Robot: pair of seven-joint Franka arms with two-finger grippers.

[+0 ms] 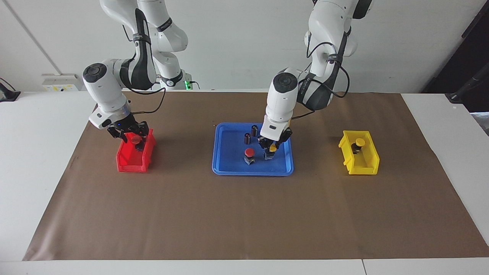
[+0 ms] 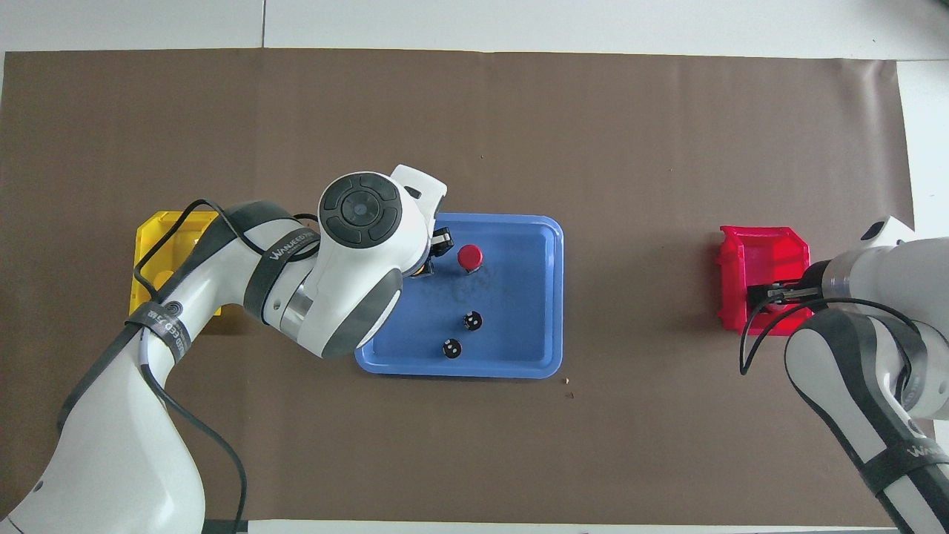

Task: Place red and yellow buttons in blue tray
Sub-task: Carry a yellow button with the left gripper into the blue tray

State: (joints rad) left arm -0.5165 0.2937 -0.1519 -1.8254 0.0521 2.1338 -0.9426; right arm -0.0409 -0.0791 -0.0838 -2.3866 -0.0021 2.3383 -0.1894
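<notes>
The blue tray [image 1: 229, 152] lies mid-table and also shows in the overhead view [image 2: 519, 297]. A red button [image 1: 249, 153] stands in it, also seen from overhead [image 2: 470, 256]. My left gripper [image 1: 270, 147] is low in the tray beside that button, shut on a yellow button [image 1: 272, 148]; overhead, its wrist hides most of it. My right gripper [image 1: 133, 136] is over the red bin [image 1: 131, 160], closing on a red button [image 1: 135, 139]. A second yellow button [image 1: 360, 142] sits in the yellow bin [image 1: 361, 162].
Two dark cylinders [image 1: 254, 130] [image 1: 247, 138] stand in the tray, nearer to the robots than the buttons. The red bin [image 2: 764, 248] is toward the right arm's end of the table, the yellow bin [image 2: 159, 252] toward the left arm's end. Brown paper covers the table.
</notes>
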